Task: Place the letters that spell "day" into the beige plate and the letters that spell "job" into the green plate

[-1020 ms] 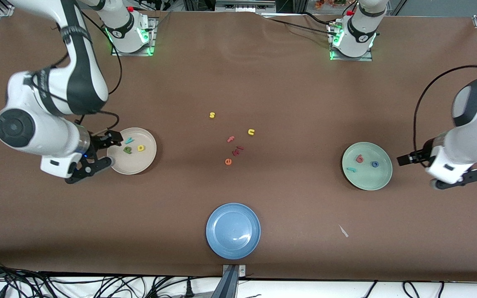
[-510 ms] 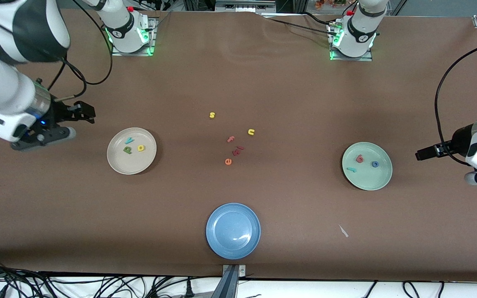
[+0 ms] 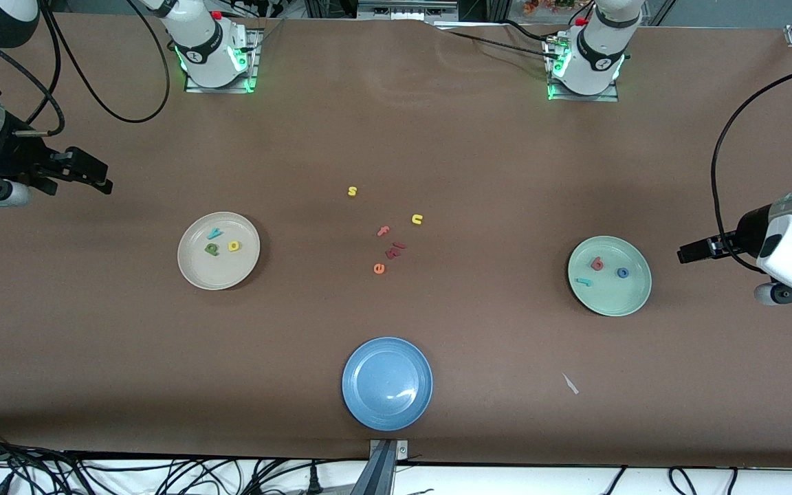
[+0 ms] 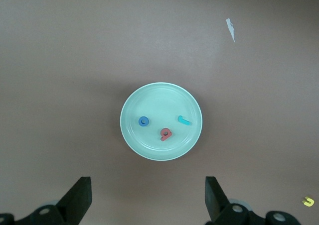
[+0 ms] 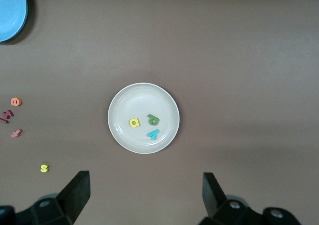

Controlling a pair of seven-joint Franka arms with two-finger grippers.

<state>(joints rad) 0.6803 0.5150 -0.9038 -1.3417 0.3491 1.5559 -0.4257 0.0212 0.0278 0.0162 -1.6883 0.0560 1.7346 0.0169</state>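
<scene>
Front view is showing the round cream-beige plate (image 3: pixel 218 251) with raised rim lying toward the right arm's end of the table, and three tiny foam letters are sitting inside it: a yellow a (image 3: pixel 234 245), an olive-green d (image 3: pixel 212 249) and a teal y (image 3: pixel 214 234), close together but apart from one another. Toward the left arm's end, the round pale mint-green plate (image 3: pixel 609 276) is holding a salmon-red b (image 3: pixel 597 263), a blue ring o (image 3: pixel 622 273) and a teal hook-shaped j (image 3: pixel 583 281), likewise spread apart within the rim. Judging by this, both words are lying in their proper plates and nothing of the task is looking left to do. Near the table's middle the spare letters are resting on the brown cloth: a yellow s (image 3: pixel 352 191), a yellow u (image 3: pixel 416 219), a salmon f (image 3: pixel 383 231), dark red pieces (image 3: pixel 395 250) and an orange e (image 3: pixel 379 269); the round blue plate (image 3: pixel 387 383), nearer to the camera, is carrying no letters. The right gripper (image 3: pixel 86 175) is hanging over bare cloth, well apart from the beige plate, fingers spread and holding nothing. The left gripper (image 3: pixel 695 251) is hanging over bare cloth just beside the green plate, fingers spread wide too, as its wrist view is confirming, and empty.
</scene>
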